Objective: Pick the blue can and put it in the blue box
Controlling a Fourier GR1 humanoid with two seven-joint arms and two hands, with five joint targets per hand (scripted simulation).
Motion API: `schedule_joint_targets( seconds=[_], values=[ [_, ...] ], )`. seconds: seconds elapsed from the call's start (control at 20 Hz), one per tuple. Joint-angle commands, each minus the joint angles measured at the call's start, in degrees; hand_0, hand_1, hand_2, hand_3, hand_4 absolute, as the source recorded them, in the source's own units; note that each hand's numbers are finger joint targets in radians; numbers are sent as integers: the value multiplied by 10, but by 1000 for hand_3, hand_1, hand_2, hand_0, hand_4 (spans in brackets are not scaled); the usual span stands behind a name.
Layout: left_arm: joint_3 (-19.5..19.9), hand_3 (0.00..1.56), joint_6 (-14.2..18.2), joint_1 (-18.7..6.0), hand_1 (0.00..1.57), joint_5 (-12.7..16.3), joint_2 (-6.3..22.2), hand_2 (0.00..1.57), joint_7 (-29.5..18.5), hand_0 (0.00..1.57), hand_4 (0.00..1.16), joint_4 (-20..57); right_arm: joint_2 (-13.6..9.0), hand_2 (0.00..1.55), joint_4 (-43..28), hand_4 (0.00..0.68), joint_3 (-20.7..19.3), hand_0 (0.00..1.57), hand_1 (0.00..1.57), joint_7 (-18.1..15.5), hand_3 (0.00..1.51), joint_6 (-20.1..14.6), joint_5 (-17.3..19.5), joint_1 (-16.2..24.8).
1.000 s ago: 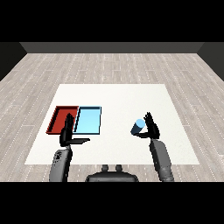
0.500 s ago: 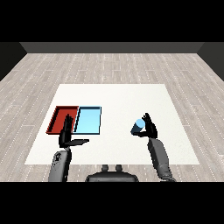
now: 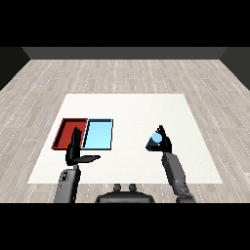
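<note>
Over on the left side of the white bench [image 3: 127, 105], the red tray [image 3: 66, 133] sits edge to edge with the light blue tray [image 3: 99, 134], and that blue one is where the can has to end up. Just in front of them the left hand [image 3: 74, 150] stands upright, fingers straight and pointing up over the red tray's near edge, thumb stuck out sideways to the right. It holds nothing, wide and idle, and by the look of it simply parked out of the way.

Moving right across bare bench, well apart from both trays, we reach the blue can [image 3: 155, 141]. The right hand [image 3: 165, 143] is up against it from the right, not yet closed round it, forearm rising steeply from the lower corner, and the can looks tipped, its pale top facing us. Whether it is lifted off the bench I cannot tell. My read: the grasp is not yet made, and closing it, then the lift and carry leftward to the blue tray, is what remains.
</note>
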Motion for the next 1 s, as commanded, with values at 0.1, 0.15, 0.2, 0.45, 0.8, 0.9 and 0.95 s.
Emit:
schedule_joint_targets(
  seconds=[0.1,0.15,0.2,0.45,0.8,0.9,0.95],
  values=[
    [38,0,-24,-32,0,27,22,0,-25,0,0,59,7,0,-30,0,3,0,0,43,0,1,-26,-10],
    [28,0,-17,-10,0,13,10,0,-68,0,0,72,4,0,15,0,6,0,0,8,0,-9,-4,-19],
    [5,0,-9,-10,0,3,3,0,-19,0,0,24,-25,0,-20,0,-1,0,0,33,0,14,-18,3],
    [-8,0,-4,-10,0,1,-1,0,21,0,0,-11,15,0,-43,0,26,0,0,34,0,-34,-2,14],
    [15,0,-15,-25,0,9,-2,0,-61,0,0,71,-2,1233,54,0,9,1065,1065,-14,1179,-73,25,-22],
    [7,0,-19,-20,0,15,0,0,-23,0,0,34,6,1446,95,469,6,1463,1463,8,1423,-119,39,-71],
    [-6,0,9,-35,0,-2,-19,0,-42,0,0,75,9,1466,95,536,-2,1466,1466,17,1446,-120,28,-74]
  ],
)
